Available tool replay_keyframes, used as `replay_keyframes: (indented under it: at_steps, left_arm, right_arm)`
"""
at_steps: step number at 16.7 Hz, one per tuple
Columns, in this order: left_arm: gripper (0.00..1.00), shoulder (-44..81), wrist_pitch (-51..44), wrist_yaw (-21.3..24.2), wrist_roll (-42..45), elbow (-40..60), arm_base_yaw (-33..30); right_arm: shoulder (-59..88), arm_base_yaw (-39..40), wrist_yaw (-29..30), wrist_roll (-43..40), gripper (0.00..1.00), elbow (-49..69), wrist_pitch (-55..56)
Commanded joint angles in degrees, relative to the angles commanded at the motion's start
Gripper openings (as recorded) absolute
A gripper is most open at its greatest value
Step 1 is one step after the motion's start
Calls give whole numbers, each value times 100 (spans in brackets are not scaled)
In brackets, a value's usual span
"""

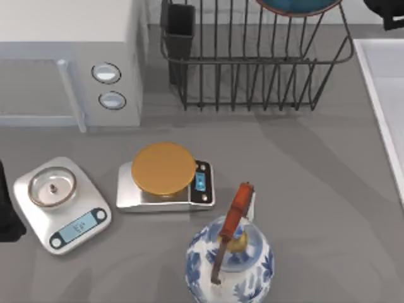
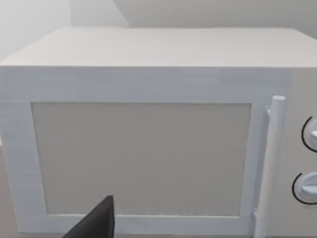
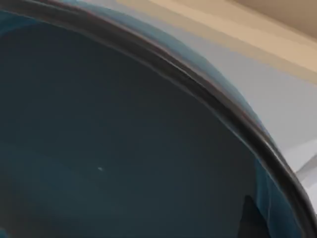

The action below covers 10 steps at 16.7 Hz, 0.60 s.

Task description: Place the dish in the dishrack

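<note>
At the far left edge of the top view a dark part of the left arm [image 1: 7, 218] sits parked beside the tabletop [image 1: 315, 189]; whether its pincer is spread or pressed together cannot be told. Its wrist camera faces the one white microwave [image 2: 148, 148], whose door handle [image 2: 270, 163] stands upright next to two round knobs [image 2: 309, 186].

On the tabletop in front of the microwave there are two kitchen scales. The left scale [image 1: 76, 224] carries one small see-through lid with a metal rim [image 1: 53, 186]. The second scale [image 1: 202, 183], just to its right, carries one flat orange-brown disc [image 1: 163, 168]. Nearer the front edge stands one blue-and-white porcelain vessel [image 1: 246, 271] with a reddish-brown handle [image 1: 238, 205] tilted over its mouth.

Behind these, right of the microwave, is the one dishrack [image 1: 265, 69], a dark wire frame with a black utensil cup [image 1: 180, 28] at its left corner. The one dish [image 1: 297, 6] shows at the top edge, over the rack's rear part; whether it touches the wires cannot be told. The right wrist view shows the teal surface and dark rim of the dish close up. A dark part of the right arm [image 1: 386, 12] shows at the upper right corner; the state of its pincer cannot be told. A pale raised surface [image 1: 385, 95] borders the right side.
</note>
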Motion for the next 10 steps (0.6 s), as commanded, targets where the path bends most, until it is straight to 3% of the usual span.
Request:
replay_keyframes:
  at_steps: [5, 10]
  left_arm:
    - [100, 0, 0, 0, 0, 0, 0]
    - [100, 0, 0, 0, 0, 0, 0]
  right_arm:
    - [-450, 1851, 1453, 730, 0, -400, 1852]
    - [-581, 2264, 1855, 914, 0, -540, 2275]
